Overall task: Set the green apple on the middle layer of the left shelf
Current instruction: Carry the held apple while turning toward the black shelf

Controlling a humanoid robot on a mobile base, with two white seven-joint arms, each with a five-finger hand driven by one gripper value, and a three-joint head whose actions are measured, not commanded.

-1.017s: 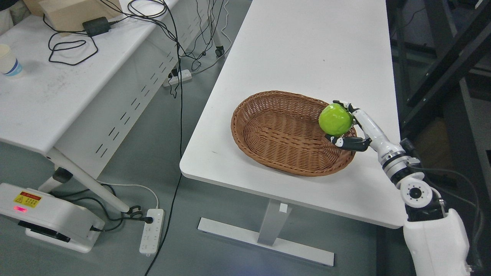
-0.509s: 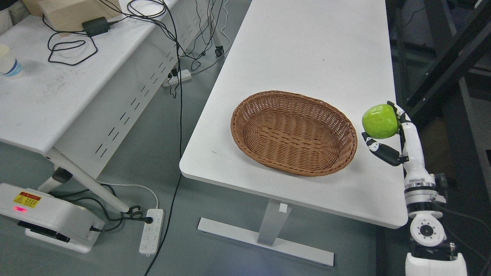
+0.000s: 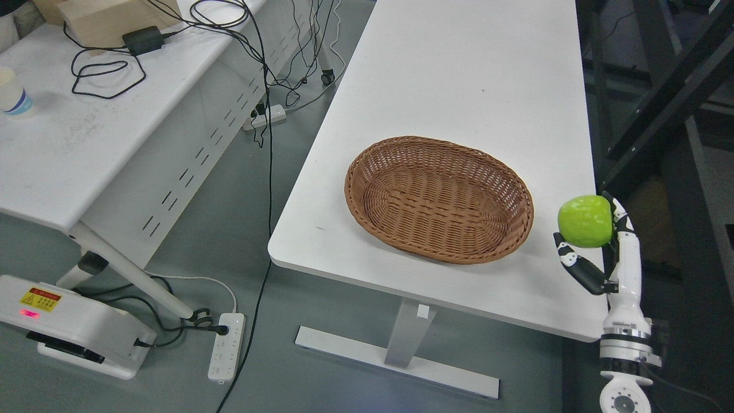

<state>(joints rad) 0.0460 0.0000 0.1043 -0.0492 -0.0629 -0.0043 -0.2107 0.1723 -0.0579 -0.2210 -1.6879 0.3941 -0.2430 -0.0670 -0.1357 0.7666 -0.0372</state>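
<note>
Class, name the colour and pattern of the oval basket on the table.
Brown woven wicker basket, shown best in the head view.

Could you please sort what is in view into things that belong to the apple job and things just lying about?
Belongs to the job:
- round green apple
- right hand, gripping the apple
- oval brown wicker basket, now empty

Just lying about:
- black power adapter with tangled cables
- white paper cup
- white power strip on the floor
</note>
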